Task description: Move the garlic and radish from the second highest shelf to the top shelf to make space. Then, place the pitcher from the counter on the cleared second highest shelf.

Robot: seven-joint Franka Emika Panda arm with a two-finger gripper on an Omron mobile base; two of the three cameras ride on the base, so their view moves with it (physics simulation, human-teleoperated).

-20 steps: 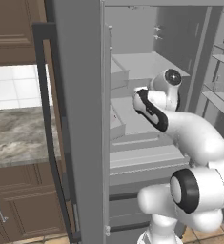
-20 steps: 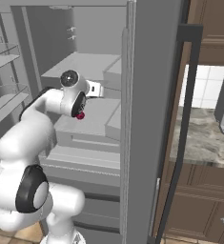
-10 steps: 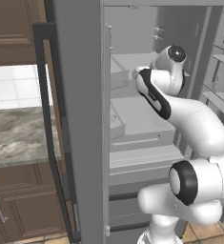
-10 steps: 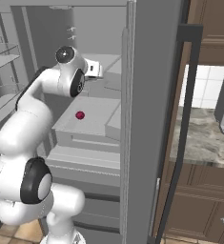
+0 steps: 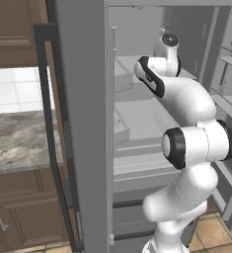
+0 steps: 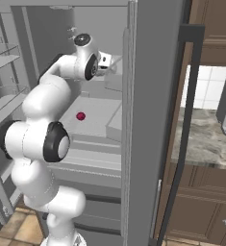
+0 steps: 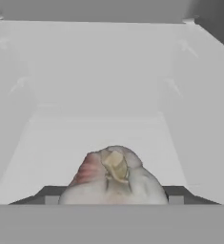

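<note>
Over the last second the arm has swung up from the second shelf to the top one, so the carry of the garlic looks close to done. In the left base view the top shelf (image 5: 137,66) sits level with the wrist, and the second shelf (image 5: 142,116) below it lies bare where it shows. In the right base view the radish (image 6: 80,116) rests alone on the second shelf (image 6: 97,113), well below the raised hand. It has not moved; the arm's shift has merely uncovered it.

The gripper (image 6: 109,60) reaches in over the top shelf (image 6: 115,82) towards the fridge's back wall. The hand view shows the garlic (image 7: 112,178) sitting tight at the gripper (image 7: 111,195), its beige tip up, with the pale shelf floor (image 7: 94,143) spread out ahead. The jaws appear closed about the bulb, though it hides the fingertips.

My reading — the garlic is held just above the top shelf and not yet set down. What is left is to release it there, fetch the radish, then bring the pitcher.
</note>
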